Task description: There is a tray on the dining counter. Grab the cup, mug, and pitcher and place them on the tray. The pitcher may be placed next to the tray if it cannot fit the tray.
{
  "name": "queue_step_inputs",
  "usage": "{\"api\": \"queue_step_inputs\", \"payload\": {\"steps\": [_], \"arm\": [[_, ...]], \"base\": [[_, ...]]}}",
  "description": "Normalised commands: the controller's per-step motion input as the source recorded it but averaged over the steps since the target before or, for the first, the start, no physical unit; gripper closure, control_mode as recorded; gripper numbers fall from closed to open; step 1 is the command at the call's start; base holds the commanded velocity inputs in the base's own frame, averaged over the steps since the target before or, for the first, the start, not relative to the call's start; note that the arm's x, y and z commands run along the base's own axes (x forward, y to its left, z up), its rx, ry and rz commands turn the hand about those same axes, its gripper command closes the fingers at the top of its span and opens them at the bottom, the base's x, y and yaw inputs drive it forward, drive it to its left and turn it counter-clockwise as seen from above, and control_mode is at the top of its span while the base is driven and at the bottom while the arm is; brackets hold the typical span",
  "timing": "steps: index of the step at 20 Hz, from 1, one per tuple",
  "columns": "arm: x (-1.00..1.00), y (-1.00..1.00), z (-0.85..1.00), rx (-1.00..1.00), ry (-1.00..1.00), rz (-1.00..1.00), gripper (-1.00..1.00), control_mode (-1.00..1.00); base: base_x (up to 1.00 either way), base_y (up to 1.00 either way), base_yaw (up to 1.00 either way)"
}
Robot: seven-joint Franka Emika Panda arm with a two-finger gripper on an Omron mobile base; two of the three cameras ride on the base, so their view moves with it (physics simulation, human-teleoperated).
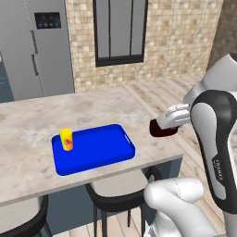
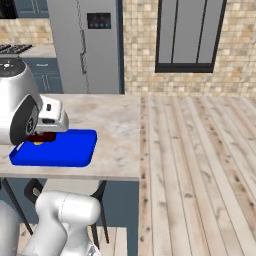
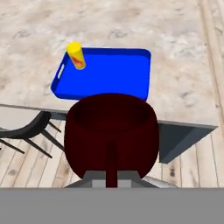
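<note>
gripper (image 1: 163, 126): jaws pinched on maroon mug (image 3: 111, 131), held in air off dining counter (image 1: 139, 106) corner | cup (image 1: 66, 139) stands at blue tray (image 1: 106, 148) end | room: wood floor (image 2: 200, 165), brick wall (image 2: 140, 45)

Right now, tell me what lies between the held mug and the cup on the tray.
In the hand view, bare blue tray floor and its near rim lie between the mug, gripped by the gripper, and the cup. Nothing else stands there.

No legible text; small marking on arm (image 1: 218, 169) unreadable.
</note>
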Motion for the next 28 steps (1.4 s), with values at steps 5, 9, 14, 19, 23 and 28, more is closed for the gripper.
{"api": "queue_step_inputs", "payload": {"steps": [5,9,14,19,23,28], "arm": [[0.67,0.03,-0.61,0.05,0.0,0.4,1.0,-1.0],[0.22,0.26,-0.25,0.0,0.0,0.27,1.0,-1.0],[0.11,0.46,-0.02,0.0,0.01,0.03,1.0,-1.0],[0.23,0.3,-0.2,0.0,0.0,0.09,1.0,-1.0],[0.18,0.22,-0.46,0.01,0.0,0.25,1.0,-1.0],[0.28,0.25,-0.46,0.03,-0.01,0.21,1.0,-1.0]], "base": [[0.0,0.0,0.0],[0.0,0.0,0.0],[0.0,0.0,0.0],[0.0,0.0,0.0],[0.0,0.0,0.0],[0.0,0.0,0.0]]}}
